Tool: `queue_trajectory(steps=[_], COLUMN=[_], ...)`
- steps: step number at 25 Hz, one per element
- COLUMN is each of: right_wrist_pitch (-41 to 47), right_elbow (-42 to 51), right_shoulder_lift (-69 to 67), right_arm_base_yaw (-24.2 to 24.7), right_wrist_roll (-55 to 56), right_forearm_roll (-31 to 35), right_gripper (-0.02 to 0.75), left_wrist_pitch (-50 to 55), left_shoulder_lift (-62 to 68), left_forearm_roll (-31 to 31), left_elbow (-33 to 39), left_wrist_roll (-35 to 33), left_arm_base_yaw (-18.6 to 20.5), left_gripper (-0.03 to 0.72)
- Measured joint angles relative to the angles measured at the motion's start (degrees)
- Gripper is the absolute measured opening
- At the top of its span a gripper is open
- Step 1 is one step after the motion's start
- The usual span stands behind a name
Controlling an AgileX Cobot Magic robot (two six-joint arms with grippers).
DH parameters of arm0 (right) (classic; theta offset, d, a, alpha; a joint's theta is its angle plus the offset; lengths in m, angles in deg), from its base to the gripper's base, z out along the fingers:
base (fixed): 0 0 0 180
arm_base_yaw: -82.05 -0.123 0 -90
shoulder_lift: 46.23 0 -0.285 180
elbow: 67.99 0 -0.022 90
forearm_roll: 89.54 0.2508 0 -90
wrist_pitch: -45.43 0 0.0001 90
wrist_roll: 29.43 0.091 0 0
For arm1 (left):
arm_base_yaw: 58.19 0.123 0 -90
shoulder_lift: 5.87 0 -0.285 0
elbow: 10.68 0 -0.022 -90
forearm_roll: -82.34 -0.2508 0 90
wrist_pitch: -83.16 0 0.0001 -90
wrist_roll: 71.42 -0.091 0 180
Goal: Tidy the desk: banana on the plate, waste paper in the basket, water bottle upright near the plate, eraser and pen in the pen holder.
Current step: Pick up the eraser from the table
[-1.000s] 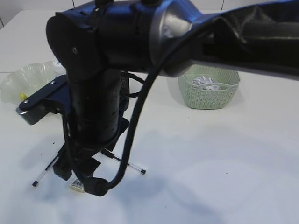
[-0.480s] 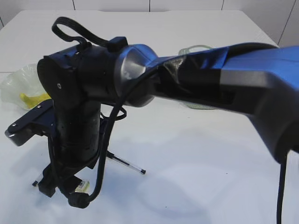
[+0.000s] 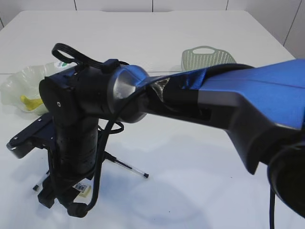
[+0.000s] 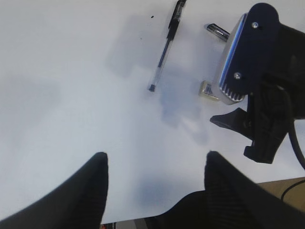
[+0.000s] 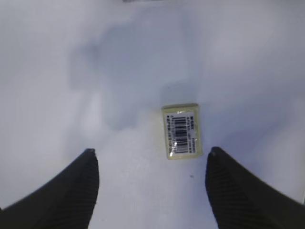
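My right gripper (image 5: 150, 186) has its two fingers (image 5: 66, 191) spread wide, nothing between them and nothing touching them. The eraser (image 5: 181, 131) lies flat on the white table (image 5: 57, 71) just ahead of the gap, closer to the right-hand finger than the left, barcode label facing up.

My left gripper (image 4: 155, 183) is also spread wide and empty, hanging over bare table. Well beyond its fingers (image 4: 83, 191) the pen (image 4: 165, 47) lies on the table, and to the right of that I see the right arm's wrist with the eraser (image 4: 208, 90) just beside it.

In the exterior view the right gripper (image 3: 59, 202) points down at the table, with the eraser (image 3: 82, 188) at its tip and the pen (image 3: 126, 166) just behind it. The banana (image 3: 29, 101) sits in the plate (image 3: 14, 83) at far left, and the basket (image 3: 206, 56) stands at the back.

Against half a second ago, I see the right arm lower and a little further from the camera, the wrist closer to the eraser. The basket is now partly uncovered, and the eraser and pen have not moved.
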Motion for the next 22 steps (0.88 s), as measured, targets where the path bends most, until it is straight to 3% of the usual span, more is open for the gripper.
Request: queue_trajectory(steps=[15,22], right_wrist_pitch=[-1.41,-0.22], right_elbow=[-0.24,-5.62], right_shoulder_lift=[-3.49,-3.60], right_arm_base_yaw=[0.33,0.55], right_wrist_roll=[-0.09,0.65], right_forearm_roll=[-1.13,-1.27], right_gripper=[0.518,0.518], left_wrist_pitch=[1.40,1.40], left_shoulder_lift=[0.00,0.00], left_forearm_roll=[0.00,0.00], left_elbow=[0.00,0.00], left_wrist_roll=[0.00,0.00], left_arm_base_yaw=[0.00,0.00], left_gripper=[0.454,0.454])
